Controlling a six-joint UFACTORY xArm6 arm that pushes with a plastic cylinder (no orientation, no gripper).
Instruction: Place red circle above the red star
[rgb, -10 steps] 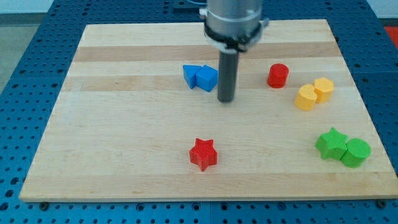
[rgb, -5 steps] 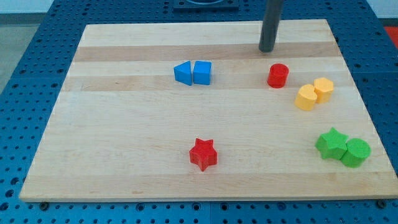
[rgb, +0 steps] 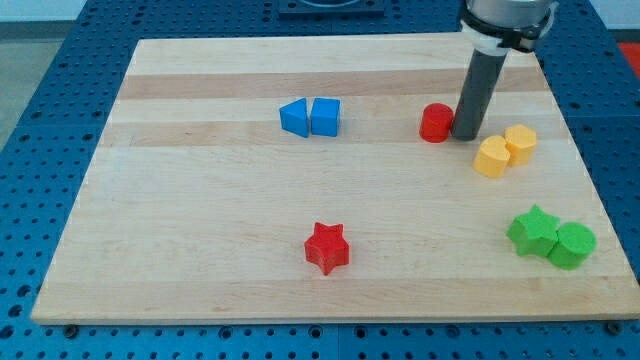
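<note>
Camera view: my tip (rgb: 466, 137) pressed to the red circle (rgb: 436, 123), push barely begun.

There is no pincer on this arm, only the rod, so nothing is held; my tip sits touching the red circle at its 3 o'clock side. The circle lies on the desk (rgb: 200, 250) toward 1 o'clock from the red star (rgb: 327, 247), well apart from it. What seems left: slide the circle toward 9 o'clock until it sits at the star's 12 o'clock. Two blue blocks (rgb: 310, 117) lie along that line; yellow blocks (rgb: 504, 150) and green blocks (rgb: 551, 236) lie at 3 and 4 o'clock.
</note>
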